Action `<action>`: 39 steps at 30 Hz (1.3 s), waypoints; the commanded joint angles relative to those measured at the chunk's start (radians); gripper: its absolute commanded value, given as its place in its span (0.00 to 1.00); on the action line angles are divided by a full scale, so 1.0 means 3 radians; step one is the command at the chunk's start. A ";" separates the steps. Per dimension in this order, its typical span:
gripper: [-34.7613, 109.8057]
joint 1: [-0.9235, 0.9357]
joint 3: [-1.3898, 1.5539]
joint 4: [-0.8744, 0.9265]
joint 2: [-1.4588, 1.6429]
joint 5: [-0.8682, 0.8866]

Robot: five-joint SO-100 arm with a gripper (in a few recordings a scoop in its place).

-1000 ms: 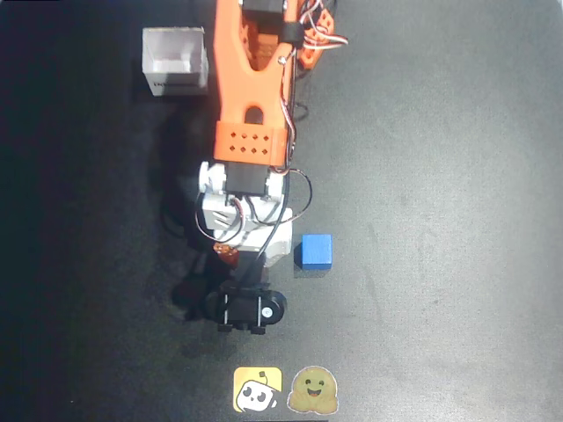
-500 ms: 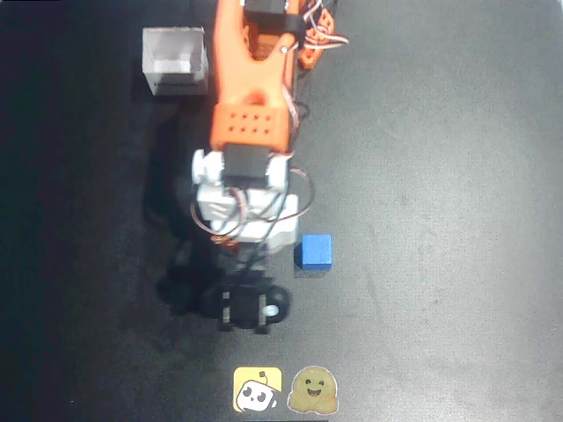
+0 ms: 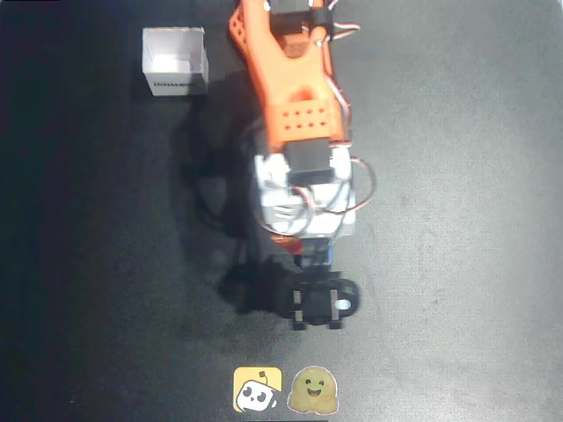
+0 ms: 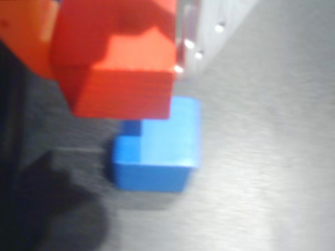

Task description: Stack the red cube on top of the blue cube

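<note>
From my wrist camera, the red cube (image 4: 123, 63) sits clamped at the tool, filling the upper left, with a pale finger (image 4: 209, 21) just to its right. Below it and slightly right, the blue cube (image 4: 159, 149) rests on the grey table (image 4: 261, 172), partly overlapped by the red one.

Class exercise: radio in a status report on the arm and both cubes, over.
Pincer shut on red cube. Red cube held above blue cube, not yet seated. Nothing between the two cubes.
</note>
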 commanded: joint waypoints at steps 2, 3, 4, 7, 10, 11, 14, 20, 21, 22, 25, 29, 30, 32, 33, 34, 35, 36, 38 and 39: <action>0.24 -0.0123 -0.0118 -0.0066 0.0041 0.0097; 0.24 -0.0133 -0.0118 -0.0077 0.0026 0.0118; 0.24 -0.0143 -0.0107 -0.0092 0.0015 0.0123; 0.24 -0.0143 -0.0031 -0.0179 0.0010 0.0133; 0.24 -0.0123 0.0107 -0.0312 0.0026 0.0133; 0.24 -0.0118 0.0148 -0.0343 0.0026 0.0133; 0.24 -0.0097 0.0358 -0.0522 0.0066 0.0128; 0.24 -0.0046 0.0752 -0.0859 0.0199 0.0133; 0.24 -0.0036 0.0787 -0.0885 0.0210 0.0133; 0.24 -0.0031 0.0798 -0.0890 0.0215 0.0133; 0.24 -0.0010 0.0813 -0.0890 0.0240 0.0159; 0.24 0.0000 0.0833 -0.0895 0.0276 0.0184; 0.24 0.0000 0.0839 -0.0895 0.0281 0.0194; 0.24 0.0000 0.0854 -0.0895 0.0286 0.0215; 0.24 0.0000 0.0864 -0.0895 0.0291 0.0230; 0.24 -0.0005 0.0874 -0.0895 0.0291 0.0240; 0.24 -0.0005 0.0885 -0.0895 0.0297 0.0245; 0.25 -0.0010 0.0890 -0.0895 0.0297 0.0251; 0.26 -0.0020 0.0895 -0.0890 0.0302 0.0266; 0.26 -0.0026 0.0895 -0.0890 0.0307 0.0266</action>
